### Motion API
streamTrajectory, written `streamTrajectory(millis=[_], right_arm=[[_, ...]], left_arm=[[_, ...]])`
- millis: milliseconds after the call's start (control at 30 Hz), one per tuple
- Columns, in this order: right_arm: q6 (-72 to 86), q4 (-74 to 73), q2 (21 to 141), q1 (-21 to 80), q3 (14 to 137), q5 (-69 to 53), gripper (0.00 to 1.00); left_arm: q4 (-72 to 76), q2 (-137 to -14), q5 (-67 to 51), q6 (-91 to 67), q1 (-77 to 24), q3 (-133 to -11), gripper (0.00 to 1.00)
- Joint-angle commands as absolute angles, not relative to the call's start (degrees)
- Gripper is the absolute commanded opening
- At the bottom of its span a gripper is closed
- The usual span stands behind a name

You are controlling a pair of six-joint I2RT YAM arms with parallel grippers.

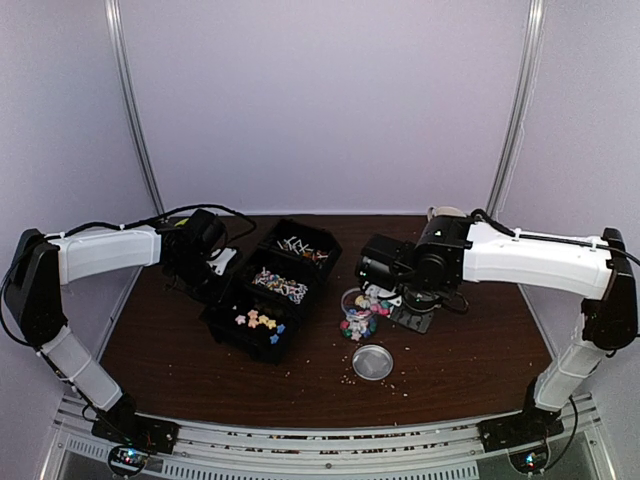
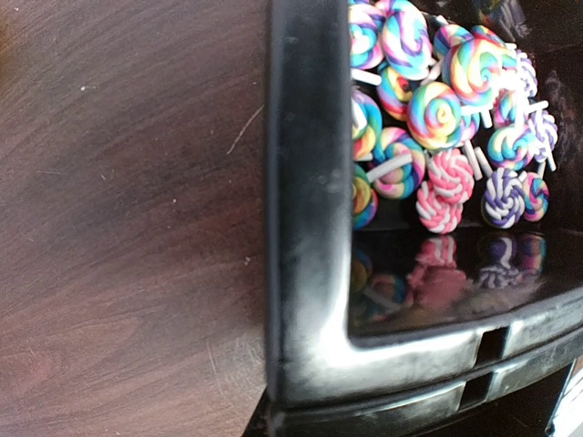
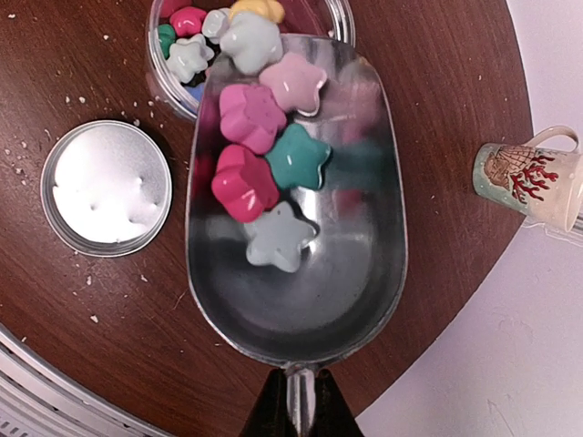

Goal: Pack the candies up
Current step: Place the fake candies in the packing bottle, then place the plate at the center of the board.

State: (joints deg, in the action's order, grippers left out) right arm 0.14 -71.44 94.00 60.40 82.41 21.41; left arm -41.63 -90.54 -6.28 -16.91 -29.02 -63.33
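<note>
A metal scoop (image 3: pixel 301 273) has its tip over an open jar (image 3: pixel 162 77), its handle clamped in the right gripper (image 3: pixel 291 411); star-shaped candies (image 3: pixel 264 155) (pink, teal, pale) lie in its bowl and in the jar. The left gripper (image 1: pixel 212 262), closed, sits beside the black tray (image 2: pixel 301 228) of lollipops (image 2: pixel 437 118)

It looked like a robotics lab cell. Plain pale wall panels (image 1: pixel 320 100) and metal posts (image 1: pixel 135 110) boxed in a dark wooden table (image 1: pixel 480 350). A left arm (image 1: pixel 100 250) and right arm (image 1: pixel 530 255), trailing cables, stood bolted to an aluminium rail (image 1: pixel 320 440) at its near edge.
</note>
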Motion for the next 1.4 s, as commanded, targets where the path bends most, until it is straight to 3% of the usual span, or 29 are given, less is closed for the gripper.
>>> streamTrajectory(millis=[0, 1033, 1367], right_arm=[[-0.07, -73.97, 94.95, 60.82, 85.28, 24.82, 0.00], [-0.25, -77.93, 96.35, 64.84, 89.39, 34.52, 0.00], [2.28, -71.11, 95.07, 63.76, 90.17, 33.07, 0.00]], left_arm=[[-32.60, -88.30, -10.01, -17.49, -28.61, -67.35, 0.00], [-33.55, -90.45, -10.76, -18.01, -28.57, -67.51, 0.00], [-34.66, -93.60, -11.38, -17.94, -28.58, -67.89, 0.00]])
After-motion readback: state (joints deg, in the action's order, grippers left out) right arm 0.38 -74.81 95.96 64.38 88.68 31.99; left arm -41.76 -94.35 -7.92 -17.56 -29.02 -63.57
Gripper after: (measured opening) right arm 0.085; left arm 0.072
